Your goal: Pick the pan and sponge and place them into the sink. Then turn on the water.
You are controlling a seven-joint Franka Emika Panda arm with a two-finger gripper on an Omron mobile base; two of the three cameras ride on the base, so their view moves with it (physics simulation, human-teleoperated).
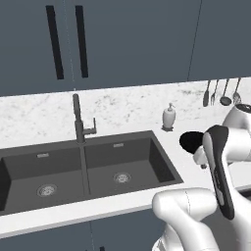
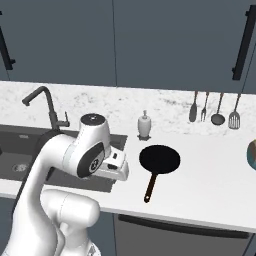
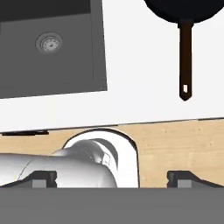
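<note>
Gripper (image 3: 112, 179) wide open, nothing between the fingertips (image 3: 43, 178), high above the counter (image 2: 210, 185) edge. Pan (image 2: 159, 160) flat on the counter just right of the sink (image 1: 98, 169), well clear of the fingers, ahead and off to one side. Handle (image 3: 186, 61) straight, running back toward the counter's front edge; long axis front to back. Faucet (image 1: 78, 120) behind the sink divider.

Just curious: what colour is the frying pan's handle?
Dark brown, clearest in the hand view: handle of the black pan.
</note>
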